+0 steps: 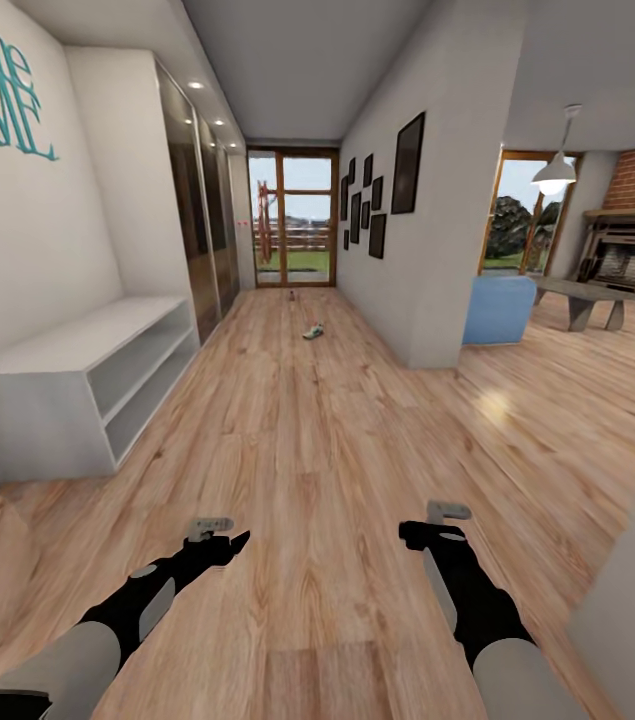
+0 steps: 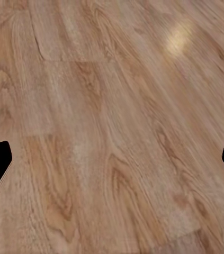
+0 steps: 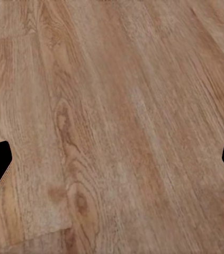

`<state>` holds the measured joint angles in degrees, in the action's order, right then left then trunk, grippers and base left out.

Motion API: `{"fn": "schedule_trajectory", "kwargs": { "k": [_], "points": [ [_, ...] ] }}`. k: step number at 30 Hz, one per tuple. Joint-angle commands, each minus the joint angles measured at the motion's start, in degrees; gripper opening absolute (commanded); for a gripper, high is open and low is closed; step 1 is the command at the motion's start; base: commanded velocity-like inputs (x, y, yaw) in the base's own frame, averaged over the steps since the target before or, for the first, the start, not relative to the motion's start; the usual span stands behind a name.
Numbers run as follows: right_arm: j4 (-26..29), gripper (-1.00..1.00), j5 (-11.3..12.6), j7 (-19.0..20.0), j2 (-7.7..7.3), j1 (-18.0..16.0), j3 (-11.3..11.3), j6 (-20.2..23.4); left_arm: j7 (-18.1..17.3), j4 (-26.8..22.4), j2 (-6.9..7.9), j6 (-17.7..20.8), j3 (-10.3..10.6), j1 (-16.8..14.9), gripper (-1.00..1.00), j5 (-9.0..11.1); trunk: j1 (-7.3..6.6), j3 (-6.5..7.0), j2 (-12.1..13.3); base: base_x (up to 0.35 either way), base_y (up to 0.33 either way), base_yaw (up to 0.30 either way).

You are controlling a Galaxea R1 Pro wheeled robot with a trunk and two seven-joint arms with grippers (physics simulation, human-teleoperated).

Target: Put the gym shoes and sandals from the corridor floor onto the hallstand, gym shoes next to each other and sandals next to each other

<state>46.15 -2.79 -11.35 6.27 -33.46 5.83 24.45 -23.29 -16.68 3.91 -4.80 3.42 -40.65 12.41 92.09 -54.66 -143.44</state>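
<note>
Facing down the corridor floor: one gym shoe is lying far ahead; left gripper and right gripper are riding low, jaws spread, empty for transit.

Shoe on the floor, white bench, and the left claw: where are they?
gym shoe [image 1: 313, 331], head view, its side.
white bench [image 1: 67, 352], head view, its flat top.
left claw [image 1: 219, 535], head view, between its fingertips.
</note>
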Motion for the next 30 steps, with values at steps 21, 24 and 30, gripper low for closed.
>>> {"fn": "schedule_trajectory", "kwargs": {
  "k": [21,24,30],
  "points": [
    [0.08,1.0,-0.29,0.02,0.12,-0.02,0.13,0.34,-0.09,0.07,0.05,-0.21,0.36,-0.04,1.0,0.51,0.02,-0.06,-0.02,0.346,0.0,0.0],
    [0.08,1.0,-0.29,0.02,0.14,-0.02,0.08,0.34,-0.09,0.07,0.05,-0.21,0.36,-0.04,1.0,0.51,0.02,-0.06,-0.02,0.346,0.0,0.0],
    [0.08,1.0,-0.29,0.02,0.15,-0.02,0.06,0.34,-0.09,0.07,0.05,-0.21,0.36,-0.04,1.0,0.51,0.02,-0.06,-0.02,0.346,0.0,0.0]
  ]
}}
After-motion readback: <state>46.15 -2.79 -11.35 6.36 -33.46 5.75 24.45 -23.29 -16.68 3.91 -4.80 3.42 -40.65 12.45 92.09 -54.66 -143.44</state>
